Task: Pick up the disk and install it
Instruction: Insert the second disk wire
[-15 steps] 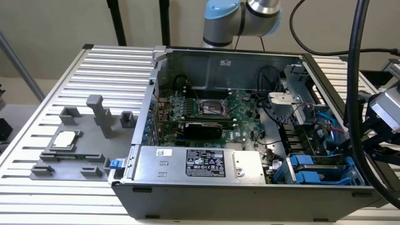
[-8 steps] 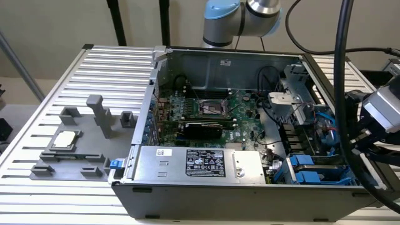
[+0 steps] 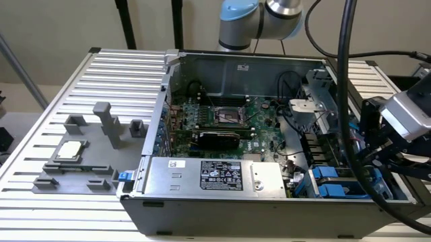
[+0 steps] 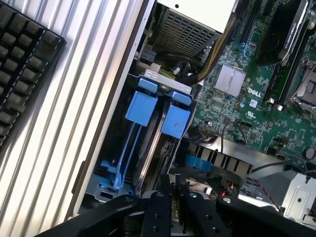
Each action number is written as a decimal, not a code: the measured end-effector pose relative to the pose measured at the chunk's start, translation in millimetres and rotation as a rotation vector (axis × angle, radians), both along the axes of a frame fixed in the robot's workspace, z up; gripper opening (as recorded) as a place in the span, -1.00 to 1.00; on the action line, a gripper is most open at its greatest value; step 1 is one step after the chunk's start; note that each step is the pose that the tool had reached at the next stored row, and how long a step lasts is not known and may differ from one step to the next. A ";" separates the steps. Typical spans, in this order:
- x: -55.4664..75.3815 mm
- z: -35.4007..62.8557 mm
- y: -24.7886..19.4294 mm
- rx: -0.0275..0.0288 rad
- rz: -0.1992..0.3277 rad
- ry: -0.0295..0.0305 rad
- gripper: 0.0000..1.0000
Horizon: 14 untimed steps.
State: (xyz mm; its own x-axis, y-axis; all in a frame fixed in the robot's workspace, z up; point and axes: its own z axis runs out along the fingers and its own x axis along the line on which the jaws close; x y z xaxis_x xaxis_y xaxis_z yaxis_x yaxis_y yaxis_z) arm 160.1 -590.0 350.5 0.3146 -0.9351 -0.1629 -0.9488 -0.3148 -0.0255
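Blue disk brackets [image 4: 141, 106], green motherboard [image 4: 256, 94]

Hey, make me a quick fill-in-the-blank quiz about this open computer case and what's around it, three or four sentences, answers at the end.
1. The two caddy handles in the drive bays at the case's corner are coloured ____.
2. On the grey fixture plate beside the case lies a small square silver ____.
3. The motherboard carries the brand name ____ in white letters.
4. In the wrist view, a black ____ lies on the ribbed table outside the case.

Answers: blue; CPU chip; Dell; keyboard
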 end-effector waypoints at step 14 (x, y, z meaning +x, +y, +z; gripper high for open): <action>-20.1 0.0 -5.5 0.0002 -0.070 0.0009 -1.00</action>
State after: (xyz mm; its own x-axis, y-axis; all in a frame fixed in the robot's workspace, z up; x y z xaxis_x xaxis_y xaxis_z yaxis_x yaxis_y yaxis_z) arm 140.1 -595.6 350.5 0.2482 -0.9548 -0.1633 -0.9686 -0.2476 -0.0246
